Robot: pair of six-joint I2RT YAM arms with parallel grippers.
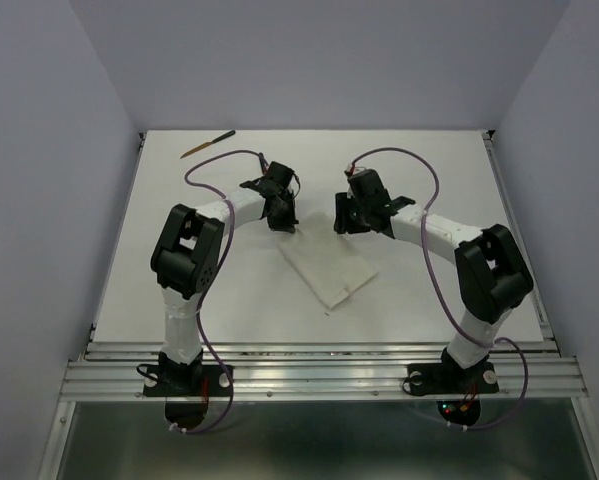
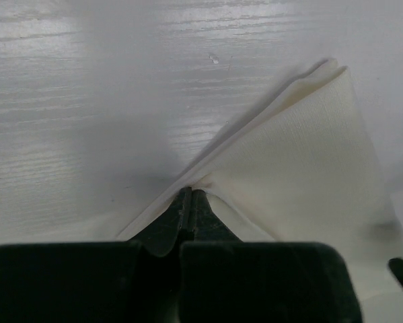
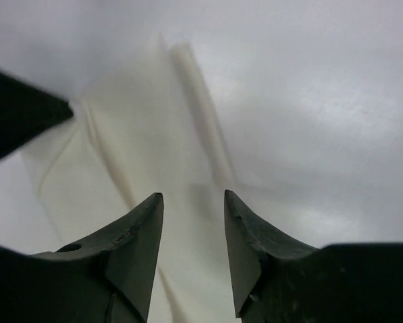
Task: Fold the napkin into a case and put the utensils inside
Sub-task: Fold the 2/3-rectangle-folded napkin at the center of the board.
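Observation:
The white napkin (image 1: 327, 264) lies folded in the middle of the table, slanting from far left to near right. My left gripper (image 1: 285, 222) is at its far left corner. In the left wrist view that gripper (image 2: 191, 192) is shut on the napkin (image 2: 302, 161), pinching a raised fold of cloth at the tips. My right gripper (image 1: 342, 222) hovers over the napkin's far right corner. In the right wrist view it (image 3: 193, 196) stands open just above the creased napkin (image 3: 154, 134), holding nothing. One brown wooden utensil (image 1: 207, 144) with a dark end lies at the far left of the table.
The white table (image 1: 179, 290) is walled in on three sides by grey panels. Purple cables (image 1: 211, 160) loop from both arms over the table's back half. A dark finger of the left gripper (image 3: 19, 114) shows at the left of the right wrist view.

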